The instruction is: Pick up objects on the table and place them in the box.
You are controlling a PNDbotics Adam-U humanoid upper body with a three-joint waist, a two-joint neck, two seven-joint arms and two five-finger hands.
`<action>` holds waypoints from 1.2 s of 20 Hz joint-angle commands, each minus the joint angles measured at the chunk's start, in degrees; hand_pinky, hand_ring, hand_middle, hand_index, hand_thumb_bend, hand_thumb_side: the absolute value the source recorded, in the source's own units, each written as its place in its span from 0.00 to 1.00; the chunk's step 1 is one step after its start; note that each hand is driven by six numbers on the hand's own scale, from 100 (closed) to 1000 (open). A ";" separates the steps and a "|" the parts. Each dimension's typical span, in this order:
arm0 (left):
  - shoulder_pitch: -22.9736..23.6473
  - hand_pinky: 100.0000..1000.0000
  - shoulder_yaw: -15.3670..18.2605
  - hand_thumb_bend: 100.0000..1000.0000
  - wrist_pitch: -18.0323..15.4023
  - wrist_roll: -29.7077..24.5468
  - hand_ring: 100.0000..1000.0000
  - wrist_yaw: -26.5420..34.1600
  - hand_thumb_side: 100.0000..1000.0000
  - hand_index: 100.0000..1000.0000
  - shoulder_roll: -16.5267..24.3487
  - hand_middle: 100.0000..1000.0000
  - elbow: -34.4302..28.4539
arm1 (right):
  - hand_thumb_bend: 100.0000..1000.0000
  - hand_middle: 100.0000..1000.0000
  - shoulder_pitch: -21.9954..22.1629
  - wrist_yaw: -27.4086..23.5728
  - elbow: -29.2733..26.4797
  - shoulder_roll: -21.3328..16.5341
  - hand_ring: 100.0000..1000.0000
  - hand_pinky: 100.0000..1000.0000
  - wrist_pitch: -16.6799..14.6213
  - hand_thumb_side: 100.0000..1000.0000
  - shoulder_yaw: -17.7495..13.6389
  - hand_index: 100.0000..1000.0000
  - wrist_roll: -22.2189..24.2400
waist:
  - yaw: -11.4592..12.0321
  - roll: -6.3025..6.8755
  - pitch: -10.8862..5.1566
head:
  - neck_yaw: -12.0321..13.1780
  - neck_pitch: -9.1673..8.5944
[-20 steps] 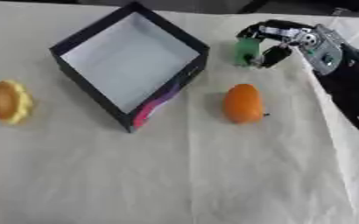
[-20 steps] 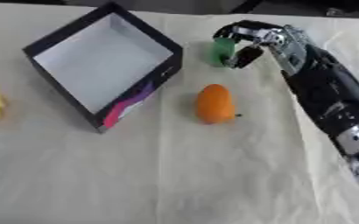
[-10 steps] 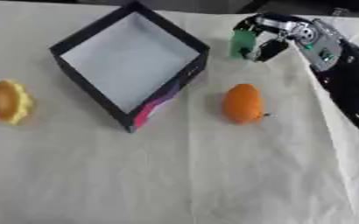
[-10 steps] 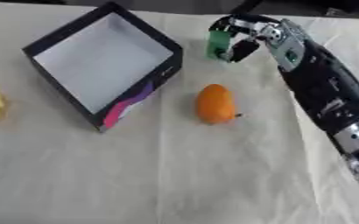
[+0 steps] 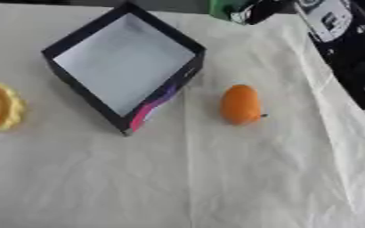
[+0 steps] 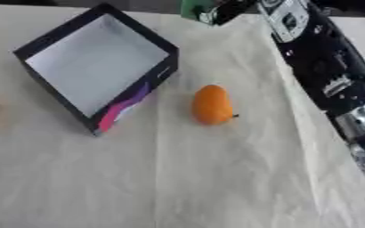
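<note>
My right hand [image 5: 256, 10] is at the top edge of the view, its fingers curled round a green object [image 5: 225, 9] that it holds up beyond the box's far right side. The black box [image 5: 125, 67] with a pale inside stands open on the left half of the table, turned cornerwise. An orange fruit [image 5: 240, 104] lies on the cloth to the right of the box. A yellow-orange object [image 5: 0, 107] lies at the far left. My left hand shows in no view.
My right arm [image 6: 318, 67] runs down the right side of the table, from the top edge to the lower right. A creased white cloth [image 5: 216, 178] covers the table.
My right hand has lifted the green object and carried it up and left, toward the box's far corner; it now sits at the top edge. The view has also shifted.
</note>
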 commanded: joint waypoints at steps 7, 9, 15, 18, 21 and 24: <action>0.24 0.80 1.67 0.00 -0.99 1.60 0.74 0.16 0.71 0.83 2.74 0.73 -2.11 | 0.00 0.37 -8.66 -2.25 -3.62 8.18 0.46 0.80 2.09 0.00 1.74 0.59 1.83 | 0.28 0.13 -3.29 | -1.68 -0.08; 0.53 0.80 1.77 0.00 -0.95 1.85 0.74 0.11 0.71 0.83 2.75 0.73 -1.93 | 0.00 0.37 -9.70 -1.43 -4.01 11.10 0.46 0.80 1.55 0.00 2.38 0.59 1.88 | 0.28 0.13 -3.27 | -2.02 -0.08; 0.89 0.81 1.41 0.00 -0.59 1.55 0.74 0.09 0.72 0.83 2.35 0.73 -1.30 | 0.00 0.37 -10.13 4.60 -1.68 20.18 0.46 0.80 0.45 0.00 4.03 0.59 1.57 | 1.07 0.10 -2.89 | -3.61 -0.08; 1.46 0.81 1.24 0.00 -0.49 1.38 0.74 0.01 0.73 0.83 2.36 0.73 -0.89 | 0.00 0.37 -9.55 8.90 0.39 23.24 0.46 0.79 -0.54 0.00 4.42 0.58 0.35 | 1.42 0.03 -2.70 | -4.20 -0.08; 1.99 0.81 1.10 0.00 -0.39 1.28 0.74 -0.12 0.73 0.83 2.26 0.73 -0.57 | 0.00 0.37 -8.49 12.77 2.62 25.34 0.46 0.79 -1.78 0.00 4.73 0.58 -0.76 | 1.55 -0.13 -2.54 | -4.37 -0.08; 2.46 0.81 0.95 0.00 -0.23 1.14 0.74 -0.24 0.74 0.83 2.11 0.73 -0.24 | 0.00 0.37 -7.48 16.45 4.87 26.84 0.46 0.79 -2.63 0.00 4.74 0.59 -2.21 | 1.84 -0.13 -2.41 | -4.60 -0.08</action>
